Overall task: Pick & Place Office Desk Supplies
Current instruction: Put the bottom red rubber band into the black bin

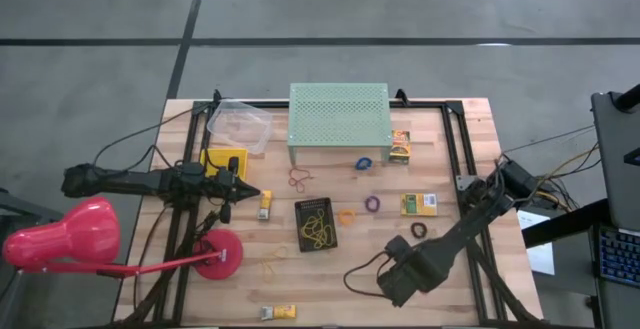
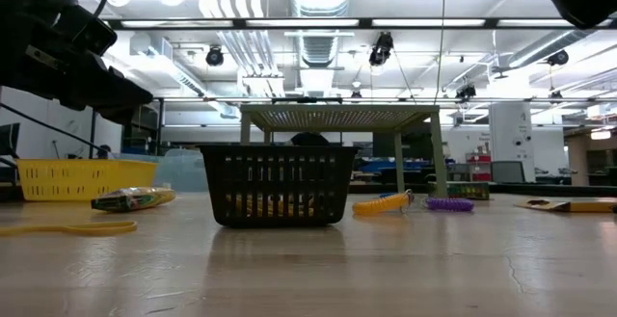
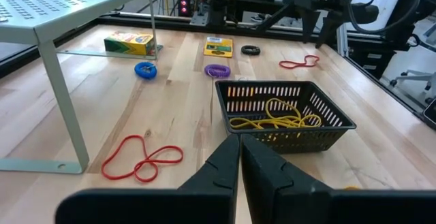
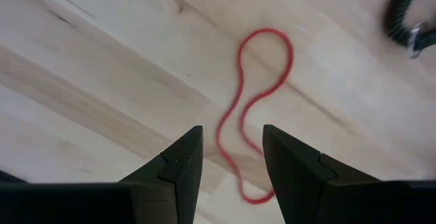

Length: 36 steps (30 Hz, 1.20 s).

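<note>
Already we count only a small share of the job as done: the black mesh basket [image 1: 316,225] at the centre of the high view holds a tangle of yellow rubber bands [image 3: 272,117], and nothing else seems to be in it. Most supplies lie loose on the worktop [image 1: 460,129]. A red rubber band [image 1: 299,178] sits just above the basket in that view, a blue ring roll [image 1: 364,163] and a purple band [image 1: 372,204] to its upper right, a black ring roll [image 1: 418,229] further right, and printed boxes [image 1: 418,204] near the right side, with another small packet at the bottom edge.

Our left pincer [image 1: 243,191] hovers left of the basket, its tips pressed together on nothing. Our right pincer [image 4: 231,163], low in the high view's lower right, has its tips apart, straddling a red band [image 4: 255,108] lying flat on the wood and not yet gripped. We judge that band the next pick.
</note>
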Available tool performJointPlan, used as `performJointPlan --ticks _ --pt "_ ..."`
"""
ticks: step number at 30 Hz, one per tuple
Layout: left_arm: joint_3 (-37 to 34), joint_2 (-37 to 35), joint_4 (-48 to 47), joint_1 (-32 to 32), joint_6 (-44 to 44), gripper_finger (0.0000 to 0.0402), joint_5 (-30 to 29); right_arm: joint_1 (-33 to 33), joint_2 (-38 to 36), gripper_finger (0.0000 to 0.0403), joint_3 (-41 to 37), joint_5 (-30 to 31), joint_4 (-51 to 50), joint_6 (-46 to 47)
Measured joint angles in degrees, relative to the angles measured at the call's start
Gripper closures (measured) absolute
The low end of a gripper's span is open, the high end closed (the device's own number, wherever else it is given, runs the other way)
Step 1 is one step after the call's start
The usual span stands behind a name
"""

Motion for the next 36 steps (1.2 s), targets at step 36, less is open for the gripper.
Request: performJointPlan --ticks 36 --pt "0.0 0.0 0.0 0.0 0.0 0.0378 0.0 0.5 2.0 0.0263 -13.1 -3.8 17.1 -0.2"
